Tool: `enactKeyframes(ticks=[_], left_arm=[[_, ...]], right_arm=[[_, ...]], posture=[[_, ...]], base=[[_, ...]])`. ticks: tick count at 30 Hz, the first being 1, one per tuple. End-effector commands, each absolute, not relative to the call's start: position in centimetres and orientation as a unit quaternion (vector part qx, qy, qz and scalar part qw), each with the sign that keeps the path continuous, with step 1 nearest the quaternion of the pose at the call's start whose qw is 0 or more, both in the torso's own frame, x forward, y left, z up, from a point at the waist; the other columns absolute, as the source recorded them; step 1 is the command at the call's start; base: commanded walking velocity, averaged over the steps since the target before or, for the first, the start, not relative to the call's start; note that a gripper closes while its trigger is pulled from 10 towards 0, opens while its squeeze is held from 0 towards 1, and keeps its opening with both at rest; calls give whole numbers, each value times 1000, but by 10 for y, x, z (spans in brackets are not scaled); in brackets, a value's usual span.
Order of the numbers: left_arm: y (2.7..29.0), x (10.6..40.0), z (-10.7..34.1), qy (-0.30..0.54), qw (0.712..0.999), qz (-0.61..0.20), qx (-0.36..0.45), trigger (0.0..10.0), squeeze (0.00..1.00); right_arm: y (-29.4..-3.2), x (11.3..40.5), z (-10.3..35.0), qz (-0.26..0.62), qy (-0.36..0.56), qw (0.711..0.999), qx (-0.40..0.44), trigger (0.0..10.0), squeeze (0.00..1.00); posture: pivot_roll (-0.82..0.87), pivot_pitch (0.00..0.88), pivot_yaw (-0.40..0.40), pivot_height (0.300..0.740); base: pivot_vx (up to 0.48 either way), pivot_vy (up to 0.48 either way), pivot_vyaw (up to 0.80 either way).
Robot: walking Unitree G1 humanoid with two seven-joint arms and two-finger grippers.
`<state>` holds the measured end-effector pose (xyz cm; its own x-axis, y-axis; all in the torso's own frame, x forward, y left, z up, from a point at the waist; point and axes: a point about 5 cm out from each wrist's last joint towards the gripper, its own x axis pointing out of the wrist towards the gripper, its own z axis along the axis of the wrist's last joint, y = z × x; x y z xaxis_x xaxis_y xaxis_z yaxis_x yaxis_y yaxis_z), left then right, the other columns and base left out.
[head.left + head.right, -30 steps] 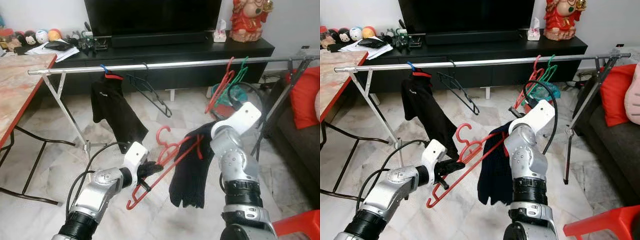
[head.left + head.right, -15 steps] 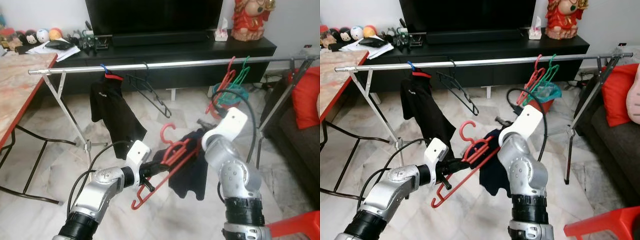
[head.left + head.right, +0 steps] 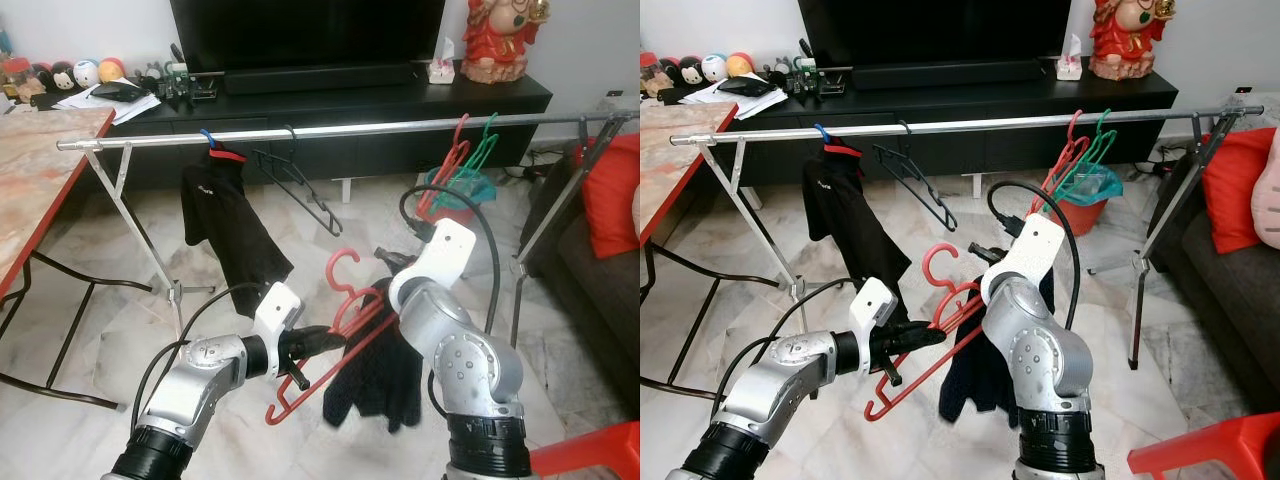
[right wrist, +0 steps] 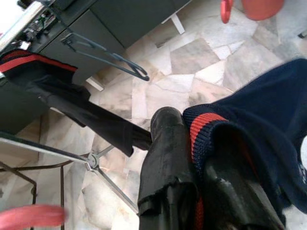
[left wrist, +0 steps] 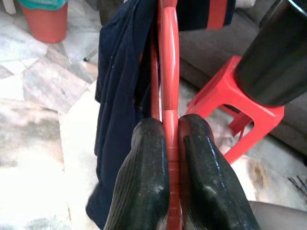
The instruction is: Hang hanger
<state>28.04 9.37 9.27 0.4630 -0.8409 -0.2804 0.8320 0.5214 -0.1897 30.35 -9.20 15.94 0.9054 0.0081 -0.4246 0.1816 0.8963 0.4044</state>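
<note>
Pinching red hanger [image 5: 168,72] between left fingers [image 5: 144,177] (seemingly tight)

Our right gripper [image 4: 192,191] swung in leftward, elbow now nearer camera. Dark garment [image 3: 375,375] it grips came along, now hanging closer beside red hanger [image 3: 335,330], which rose slightly with our left gripper [image 5: 168,158].

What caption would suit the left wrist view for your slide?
Left tool shut on a red hanger draped with a dark navy garment, red stool behind.
</note>
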Motion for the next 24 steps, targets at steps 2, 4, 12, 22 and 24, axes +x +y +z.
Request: enactKeyframes(ticks=[2,4,12,22,24], left_arm=[[95,284,95,167,863,-477,-2,10000,0],[104,296,92,173,891,-419,24,10000,0],[124,318,90,186,935,-300,30,10000,0],[106,309,104,149,905,-399,-10,10000,0],[105,304,106,146,894,-423,-11,10000,0]], right_arm=[[-50,291,167,5,230,928,295,10000,0],[-49,289,170,2,227,927,299,10000,0],[-52,288,170,-13,225,926,302,10000,0],[-39,283,164,27,253,919,302,10000,0],[-39,283,163,28,254,918,304,10000,0]], posture=[[-61,0,24,740],[-62,0,24,740],[-63,0,23,740],[-64,0,21,740],[-62,0,20,740]], base=[[0,0,0],[0,0,0],[0,0,0],[0,0,0],[0,0,0]])
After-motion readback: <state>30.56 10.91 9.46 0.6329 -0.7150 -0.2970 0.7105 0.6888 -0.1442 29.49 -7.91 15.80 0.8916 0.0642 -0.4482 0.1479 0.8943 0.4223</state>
